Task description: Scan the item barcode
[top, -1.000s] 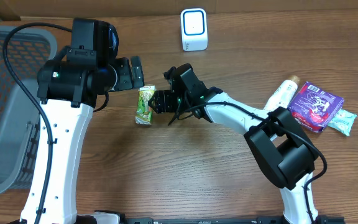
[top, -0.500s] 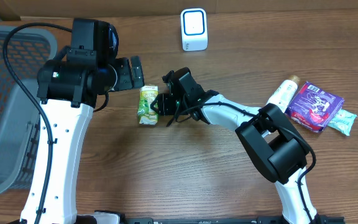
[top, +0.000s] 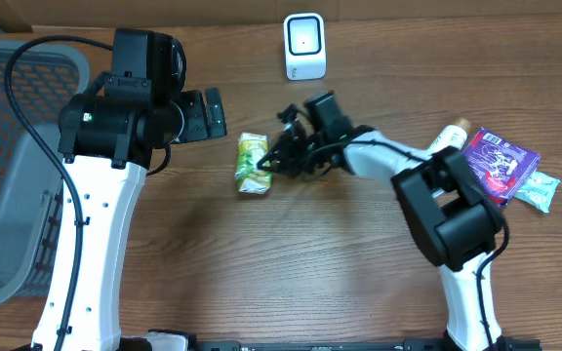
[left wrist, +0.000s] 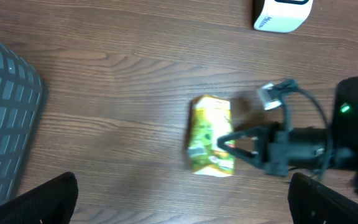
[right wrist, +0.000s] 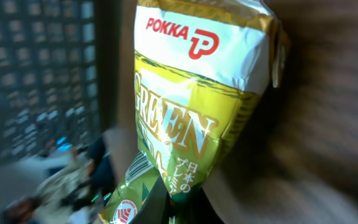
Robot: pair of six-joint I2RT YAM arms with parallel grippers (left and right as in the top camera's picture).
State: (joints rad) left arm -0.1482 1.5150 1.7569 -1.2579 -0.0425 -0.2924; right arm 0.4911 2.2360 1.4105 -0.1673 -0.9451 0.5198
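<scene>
The item, a green and yellow Pokka green tea pack (top: 253, 163), is held above the wooden table left of centre. My right gripper (top: 273, 164) is shut on the pack's right edge. In the right wrist view the pack (right wrist: 197, 106) fills the frame, pinched between the dark fingers of the right gripper (right wrist: 179, 200), with a barcode (right wrist: 140, 163) showing on its lower left. The left wrist view shows the pack (left wrist: 211, 134) and the right gripper (left wrist: 227, 142) from above. My left gripper (top: 206, 115) hangs open above and to the left, its fingers (left wrist: 42, 199) wide apart and empty. A white scanner (top: 304, 46) stands at the back.
A grey mesh basket (top: 8, 166) takes up the left side. At the right lie a white bottle (top: 442, 146), a purple packet (top: 496, 164) and a pale green packet (top: 538, 190). The scanner (left wrist: 281, 14) shows at the top of the left wrist view.
My right gripper has shut on the tea pack and drawn it to the right, turning it a little. The left arm has not moved.
</scene>
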